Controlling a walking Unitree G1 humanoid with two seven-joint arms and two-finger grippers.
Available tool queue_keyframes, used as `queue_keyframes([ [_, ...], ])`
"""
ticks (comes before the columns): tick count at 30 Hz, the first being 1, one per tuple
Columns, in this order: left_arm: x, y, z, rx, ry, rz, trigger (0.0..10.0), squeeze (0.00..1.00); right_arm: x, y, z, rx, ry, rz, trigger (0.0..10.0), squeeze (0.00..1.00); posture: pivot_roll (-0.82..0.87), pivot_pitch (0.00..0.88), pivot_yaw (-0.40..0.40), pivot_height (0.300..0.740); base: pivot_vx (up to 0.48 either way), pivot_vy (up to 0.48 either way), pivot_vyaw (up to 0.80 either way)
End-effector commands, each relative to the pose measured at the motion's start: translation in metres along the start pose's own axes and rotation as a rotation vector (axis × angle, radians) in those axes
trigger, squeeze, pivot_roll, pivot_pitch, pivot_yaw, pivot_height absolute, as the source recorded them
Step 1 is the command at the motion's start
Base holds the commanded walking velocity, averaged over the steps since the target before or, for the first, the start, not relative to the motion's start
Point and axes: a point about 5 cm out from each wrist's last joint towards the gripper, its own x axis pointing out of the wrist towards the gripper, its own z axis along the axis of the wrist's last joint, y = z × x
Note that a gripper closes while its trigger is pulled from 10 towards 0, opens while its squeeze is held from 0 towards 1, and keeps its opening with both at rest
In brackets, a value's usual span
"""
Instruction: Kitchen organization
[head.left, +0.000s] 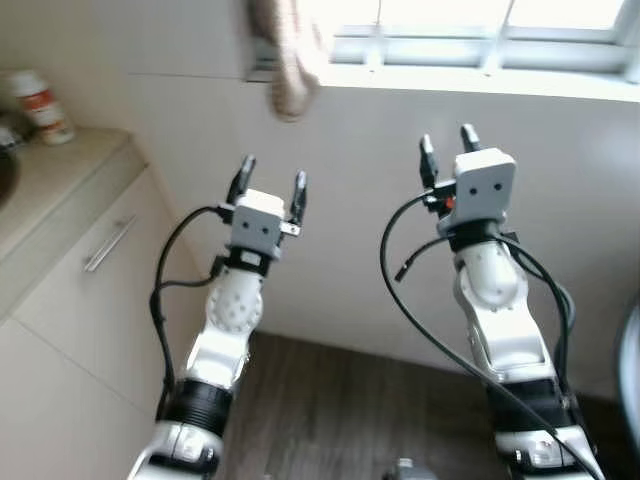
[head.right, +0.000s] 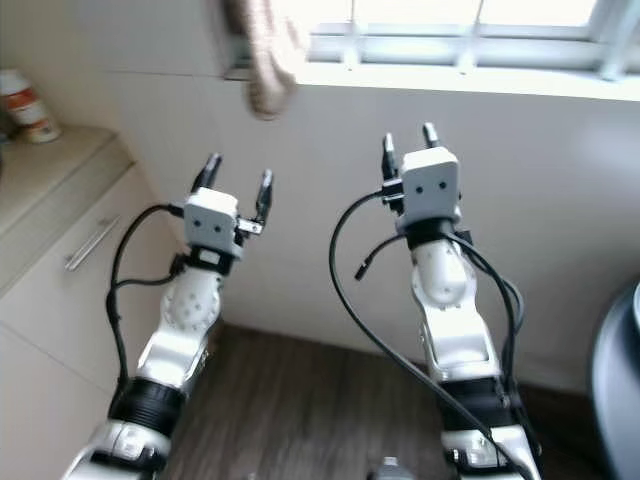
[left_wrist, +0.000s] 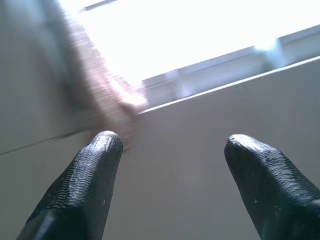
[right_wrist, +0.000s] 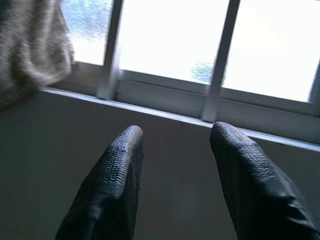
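Ahead at 12 o'clock: my left gripper (head.left: 270, 182) is spreading wide, holding nothing.
At 1 o'clock: my right gripper (head.left: 448, 146) is gaping narrower, empty.
At 11 o'clock: beige fuzzy cloth (head.left: 287, 60) is hanging below the window sill (head.left: 470, 78).
At 10 o'clock: white orange-labelled bottle (head.left: 40, 105) is standing on the beige countertop (head.left: 62, 172).

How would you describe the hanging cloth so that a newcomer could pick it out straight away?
Start at the window running along the top of the wall ahead. At its left end, above the left gripper, hangs the cloth. It is a fuzzy beige towel-like bundle, the one soft thing against the smooth pale wall.
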Motion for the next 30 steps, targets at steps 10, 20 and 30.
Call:
queue_keyframes([
  [10, 0.001, -0.001, 0.0, 0.012, 0.007, -0.015, 10.0, 0.0, 0.001, 0.002, -0.002, -0.038, 0.014, -0.003, 10.0, 0.0, -0.17, 0.0, 0.049, 0.74, 0.0, 0.0, -0.4],
  [20, 0.001, -0.001, -0.001, 0.013, 0.014, -0.012, 10.0, 0.0, 0.002, 0.003, -0.002, -0.087, 0.018, 0.002, 10.0, 0.0, -0.17, 0.0, 0.048, 0.74, 0.0, -0.39, 0.0],
  [30, 0.002, -0.001, -0.001, 0.006, 0.012, -0.01, 10.0, 0.0, 0.004, -0.001, -0.008, -0.076, 0.066, -0.03, 10.0, 0.0, -0.18, 0.0, 0.048, 0.74, 0.0, -0.196, 0.41],
])
